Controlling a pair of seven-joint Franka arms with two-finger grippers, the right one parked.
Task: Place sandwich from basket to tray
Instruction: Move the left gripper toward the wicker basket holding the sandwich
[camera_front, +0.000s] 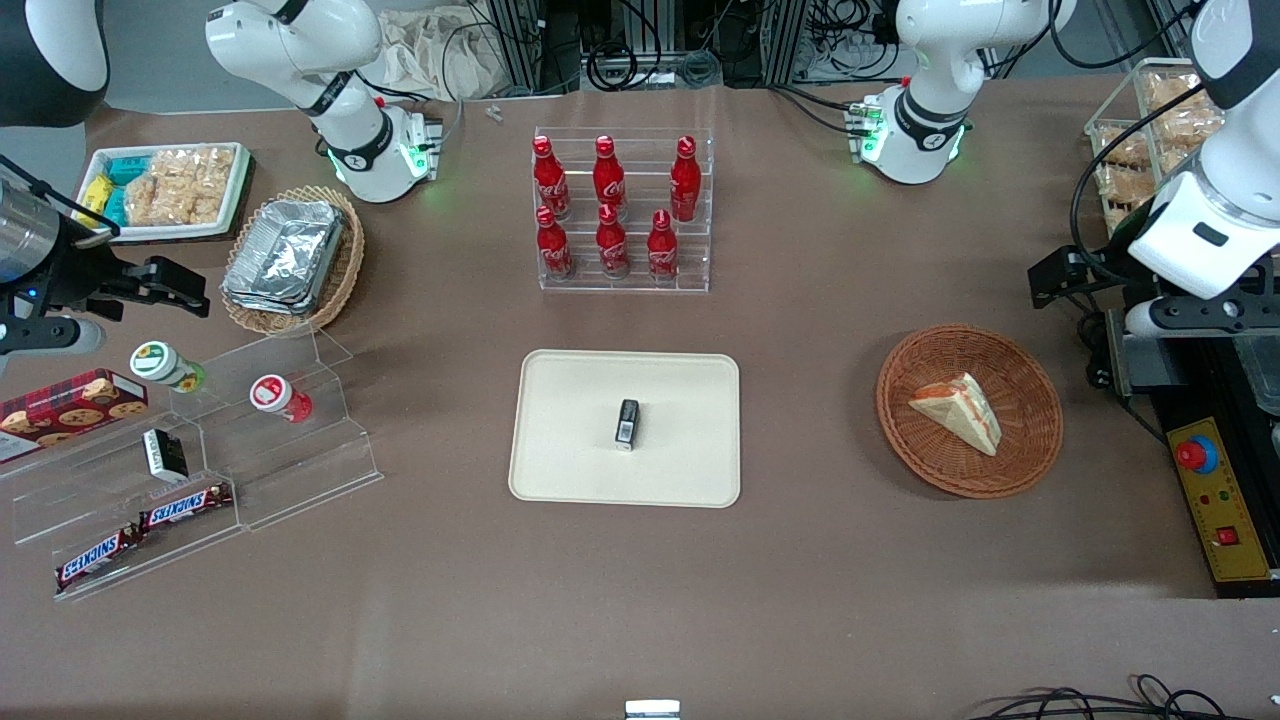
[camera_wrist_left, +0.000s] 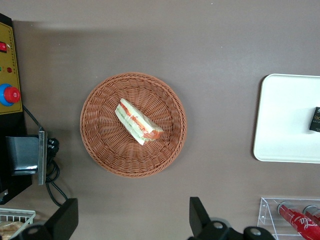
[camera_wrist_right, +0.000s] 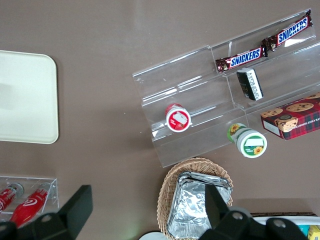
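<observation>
I am just starting. The sandwich (camera_wrist_left: 138, 121) is lying in the basket (camera_wrist_left: 100, 145), well apart from the tray (camera_front: 560, 470). I am holding my gripper (camera_wrist_left: 131, 220) high above the basket with its fingers wide apart and empty. Next, I think I need to go down and pinch the sandwich gently.

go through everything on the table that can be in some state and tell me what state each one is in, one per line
sandwich: lying in the basket, not gripped.
basket: upright, holding only the sandwich.
tray: flat, carrying one small black packet.
gripper: open, empty, high above the basket.
cola bottles: six, upright in the clear rack.
foil trays: stacked in the tan basket.
Snickers bars: two, lying on the clear shelf.
</observation>
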